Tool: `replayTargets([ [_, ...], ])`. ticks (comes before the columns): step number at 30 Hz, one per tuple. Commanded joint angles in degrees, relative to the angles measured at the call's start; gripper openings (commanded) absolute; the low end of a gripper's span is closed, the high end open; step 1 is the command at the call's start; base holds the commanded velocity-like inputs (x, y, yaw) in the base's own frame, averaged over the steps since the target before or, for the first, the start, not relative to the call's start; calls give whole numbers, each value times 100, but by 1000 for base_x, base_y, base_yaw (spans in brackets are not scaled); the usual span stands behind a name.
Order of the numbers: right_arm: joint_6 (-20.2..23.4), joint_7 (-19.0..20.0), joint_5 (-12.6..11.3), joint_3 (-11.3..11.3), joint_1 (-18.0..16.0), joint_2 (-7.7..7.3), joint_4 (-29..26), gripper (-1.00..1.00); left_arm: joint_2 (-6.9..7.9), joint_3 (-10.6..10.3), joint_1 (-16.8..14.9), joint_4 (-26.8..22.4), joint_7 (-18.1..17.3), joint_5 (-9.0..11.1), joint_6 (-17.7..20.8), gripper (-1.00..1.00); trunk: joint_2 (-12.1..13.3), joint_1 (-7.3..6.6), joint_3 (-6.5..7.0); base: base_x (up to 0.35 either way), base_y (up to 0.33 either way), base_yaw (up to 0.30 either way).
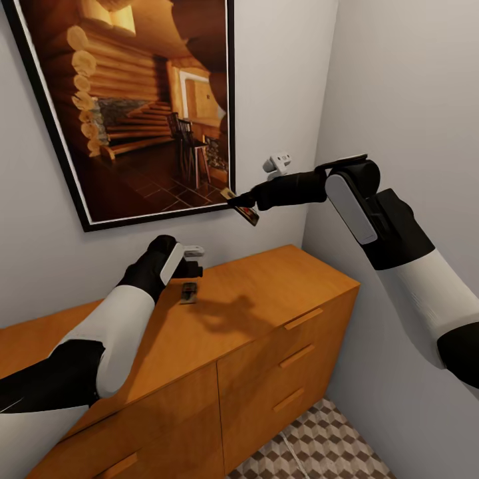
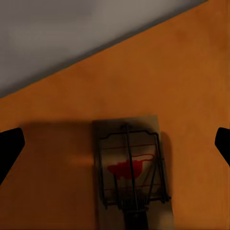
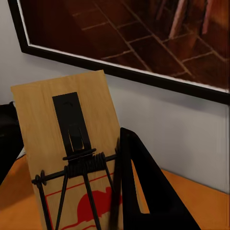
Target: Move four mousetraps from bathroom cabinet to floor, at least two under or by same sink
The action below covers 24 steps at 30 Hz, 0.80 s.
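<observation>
In the head view the left gripper [image 1: 194, 261] hangs over the top of the cabinet [image 1: 266, 293], between 11 and 12 o'clock from the picture's centre-bottom. Its fingers are spread wide: in the left wrist view the two dark fingertips [image 2: 9, 146] sit far apart at the edges, touching nothing. Between them, flat on the orange wood, lies a mousetrap [image 2: 132, 167] with its wire and red mark facing up; in the head view it is the small dark piece [image 1: 189, 293] just below the gripper.

Behind hangs a framed picture [image 1: 133, 106] of a log-cabin room on the grey wall [image 1: 286, 80].

To the right, the right gripper [image 1: 245, 203] is raised well above the cabinet, pinching a second mousetrap [image 1: 243, 209] by its long sides, near the frame's lower corner. In the right wrist view this board [image 3: 72, 143] stands nearly upright with a black finger [image 3: 143, 191] pressed against it.

At 6 o'clock, the cube-patterned floor [image 1: 326, 446] shows beside the drawers.
</observation>
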Motion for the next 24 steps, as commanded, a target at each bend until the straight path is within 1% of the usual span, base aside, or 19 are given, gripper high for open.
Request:
replayTargets([
  [1, 4, 37, 41, 6, -7, -6, 2, -100, -1, -2, -6, -6, 55, 60, 17, 100, -3, 0, -6, 0, 0, 0],
  [15, -8, 34, 77, 46, 4, -33, 60, -100, -7, -4, -27, -8, 55, 60, 22, 100, -3, 0, -6, 0, 0, 0],
  [24, 13, 68, 68, 89, 34, -46, 148, -100, -10, -4, -95, 10, 55, 60, 21, 100, -3, 0, -6, 0, 0, 0],
])
